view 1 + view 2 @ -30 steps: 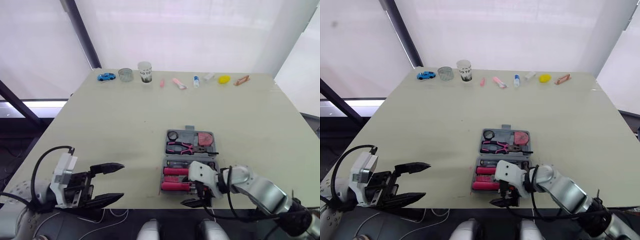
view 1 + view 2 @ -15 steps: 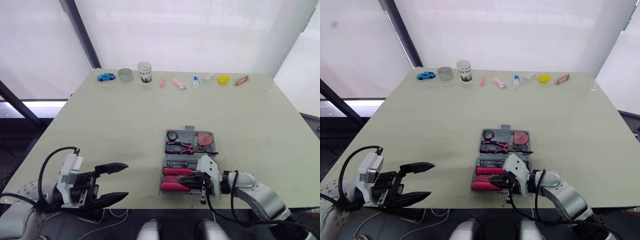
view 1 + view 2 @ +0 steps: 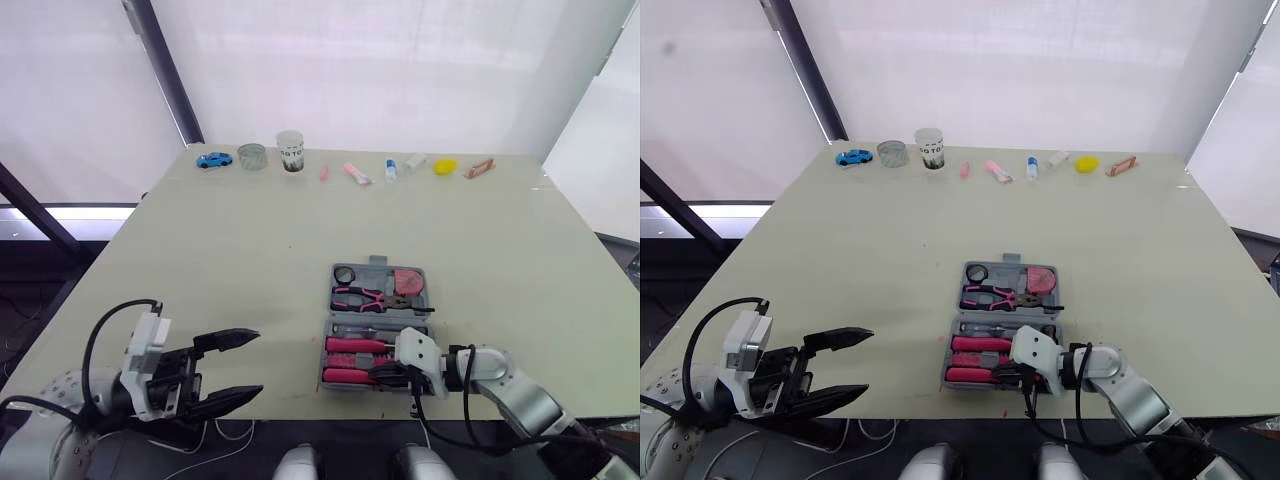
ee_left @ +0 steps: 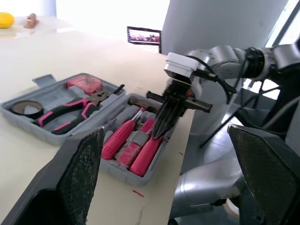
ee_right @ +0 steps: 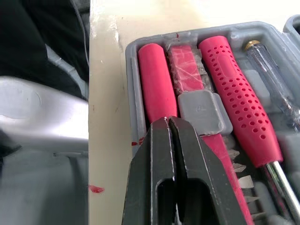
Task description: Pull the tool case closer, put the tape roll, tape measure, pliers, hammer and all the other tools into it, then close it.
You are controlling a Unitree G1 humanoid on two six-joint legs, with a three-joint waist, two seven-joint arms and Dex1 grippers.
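Grey moulded tool case (image 5: 154,38), dimpled pink handle (image 5: 229,89)

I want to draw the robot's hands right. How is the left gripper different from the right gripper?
The left gripper is open wide; the right gripper is shut tight. The left gripper hovers by the table's near edge, apart from the case; the right gripper is over the pink handles in the case. Both have two black fingers.
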